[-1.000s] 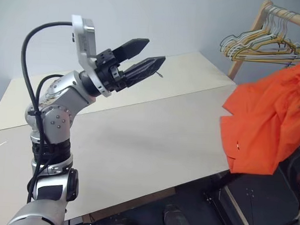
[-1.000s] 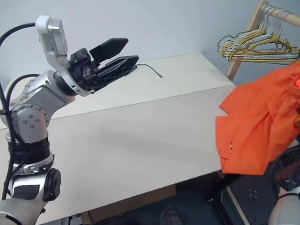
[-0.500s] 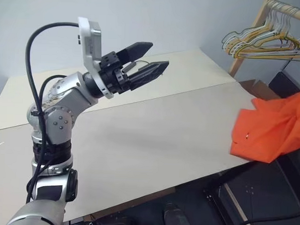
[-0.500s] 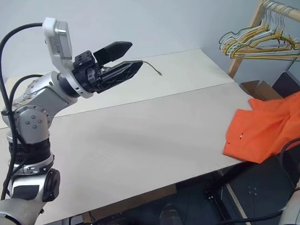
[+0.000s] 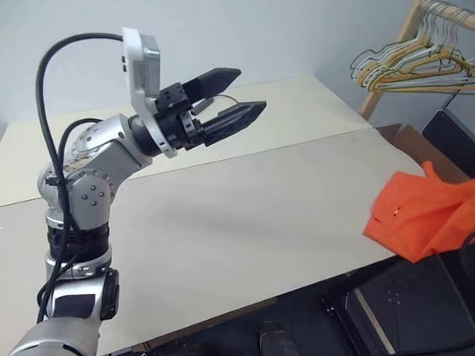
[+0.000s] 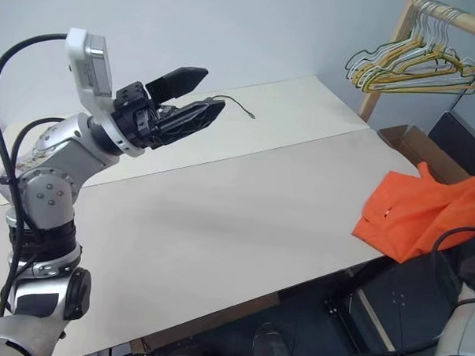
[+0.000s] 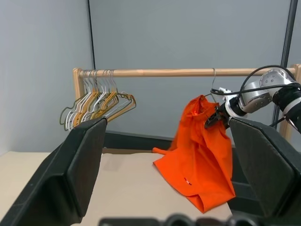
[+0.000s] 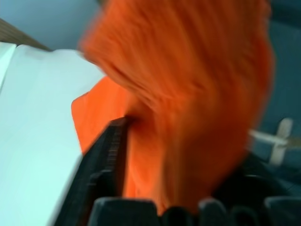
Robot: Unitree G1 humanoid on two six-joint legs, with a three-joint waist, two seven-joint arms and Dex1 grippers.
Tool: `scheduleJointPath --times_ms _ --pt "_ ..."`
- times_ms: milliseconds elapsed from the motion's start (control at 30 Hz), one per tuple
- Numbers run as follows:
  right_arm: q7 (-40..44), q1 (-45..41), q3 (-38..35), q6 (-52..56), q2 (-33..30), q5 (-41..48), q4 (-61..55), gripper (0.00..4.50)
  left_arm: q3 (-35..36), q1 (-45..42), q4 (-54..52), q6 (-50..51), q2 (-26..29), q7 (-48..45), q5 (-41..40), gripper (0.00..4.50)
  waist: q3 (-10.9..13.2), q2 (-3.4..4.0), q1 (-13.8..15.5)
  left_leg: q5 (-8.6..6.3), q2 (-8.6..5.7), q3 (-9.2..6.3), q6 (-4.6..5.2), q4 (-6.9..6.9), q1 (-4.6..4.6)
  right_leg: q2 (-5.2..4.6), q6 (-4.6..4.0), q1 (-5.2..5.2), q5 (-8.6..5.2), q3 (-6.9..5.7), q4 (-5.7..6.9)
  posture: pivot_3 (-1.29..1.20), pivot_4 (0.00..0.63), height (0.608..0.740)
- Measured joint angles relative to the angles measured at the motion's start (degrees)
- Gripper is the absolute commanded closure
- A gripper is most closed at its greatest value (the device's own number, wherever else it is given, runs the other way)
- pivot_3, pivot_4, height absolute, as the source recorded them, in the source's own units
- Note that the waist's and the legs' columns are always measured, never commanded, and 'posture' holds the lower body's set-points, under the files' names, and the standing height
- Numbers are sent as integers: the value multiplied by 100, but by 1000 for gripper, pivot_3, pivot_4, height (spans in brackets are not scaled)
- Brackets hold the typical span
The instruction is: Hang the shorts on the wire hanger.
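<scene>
- The left gripper (image 5: pixel 243 91) hangs above the table (image 5: pixel 220 217) with its jaws wide apart and nothing between them.
- One thin black cable (image 6: pixel 234 104) lies on the table just beyond those open jaws.
- One pair of shorts (image 7: pixel 200 150) hangs well ahead of the left jaws, its lower part slumped over the table's far corner.
- One right gripper (image 7: pixel 216 118) sits against the upper part of the shorts; whether it is clamped on the cloth or has let go, I cannot tell.
- The cloth looks light, soft and limp. It will likely sag and fold wherever it is unsupported, and slide off thin wire if hung unevenly. The gathered waistband seems the best hold, being the thickest and firmest part.
- One thin wire hook, probably the wire hanger (image 7: pixel 213 81), rises from the top of the shorts towards the wooden rail (image 7: pixel 155 72).
- Farthest from the right jaws along that rail hangs one bunch of yellow and white hangers (image 7: pixel 96 106), too tightly packed to count.
</scene>
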Motion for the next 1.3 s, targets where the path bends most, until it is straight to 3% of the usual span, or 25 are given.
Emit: scheduleJointPath --times_ms 67,100,300,533,667,800,967,1167,1300 --pt "-4 67 40 49 136 -11 -439 158 0 4 0 0 12 -15 3 0 -1 1 0 1 0 1 -2 1 -1 0 1 -2 1 0 1 -255 79 740" --pt "-6 119 114 50 192 -15 -670 49 0 4 0 0 12 -22 3 0 -1 1 -2 1 0 1 -2 1 -1 0 2 -2 1 0 3 -257 79 740" --pt "-119 777 879 -510 598 -389 -2354 49 0 5 1 -2 20 -50 9 0 -4 4 -29 9 2 1 -15 5 -2 -2 4 -8 3 2 10 -258 74 740" --pt "-226 1755 2048 -2782 781 -1278 -3725 49 -2 43 -1 -33 62 -88 17 0 -6 5 -141 17 1 3 -29 7 1 -3 7 -9 4 3 17 -247 69 740" --pt "58 1819 2372 -3914 908 -1370 -4149 49 20 286 -29 -147 144 -43 103 0 -9 8 -232 19 1 4 -33 8 10 -1 6 -8 4 7 13 -229 65 740" --pt "1261 1882 2609 -4604 1232 -758 -4812 49 39 735 -66 -486 347 -75 472 0 -16 1 -346 20 3 4 -33 8 14 5 3 -3 7 7 18 -195 56 740" --pt "3318 2378 3363 -4512 1475 420 -5107 49 22 1409 -142 -596 1020 -485 802 0 -37 -18 -323 8 4 0 -13 14 15 2 3 -7 11 2 33 -136 53 740" --pt "5499 2812 4295 -4274 1190 1151 -5128 49 28 2290 -529 -745 1784 -883 1200 0 -33 -20 48 16 5 -7 -28 3 11 -2 1 -29 10 -18 17 -20 72 740" --pt "6359 2846 4547 -4262 1122 1382 -5136 49 147 2848 -781 -819 2102 -1000 1364 0 -24 -32 416 14 6 -6 -26 -6 11 -7 -7 -39 14 -33 11 18 82 740"
